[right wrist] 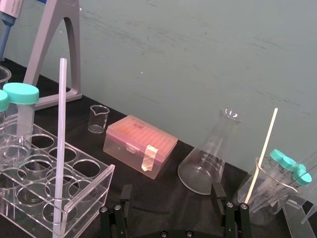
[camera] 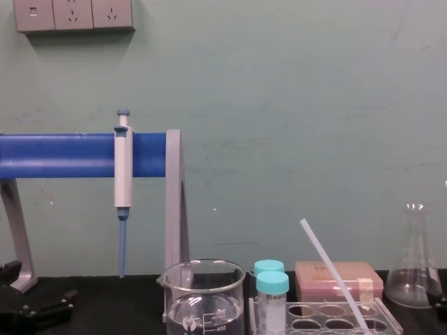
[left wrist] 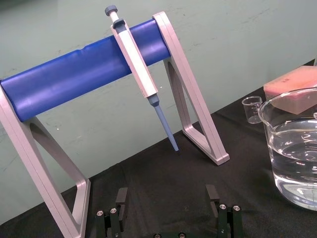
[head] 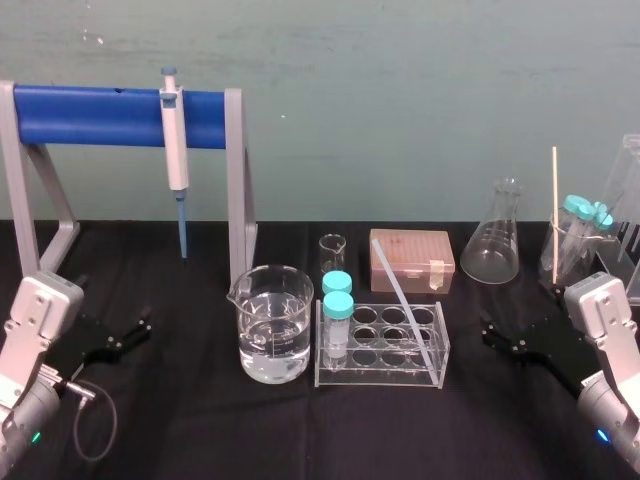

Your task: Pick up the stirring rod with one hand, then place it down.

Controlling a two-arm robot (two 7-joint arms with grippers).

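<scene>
**Stirring rod (head: 408, 308) leaned leftward in rack**

The right gripper (head: 489, 335) rested just right of the test-tube rack (head: 381, 378), jaws spread and empty. The left gripper (head: 138, 330) lay well apart, likewise open. The rod's foot stood in a front-right well.

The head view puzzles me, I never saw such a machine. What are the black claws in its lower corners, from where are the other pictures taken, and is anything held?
They are the robot's two grippers, its hands: left gripper and right gripper, both open, holding nothing, low over the black table. The head view looks down from the robot's head; the chest view looks across from lower; each wrist view looks out from one arm's wrist. On the table: a beaker of water, a tube rack with the stirring rod leaning in it, a flask, a pink box, a pipette hanging on a blue stand.
</scene>
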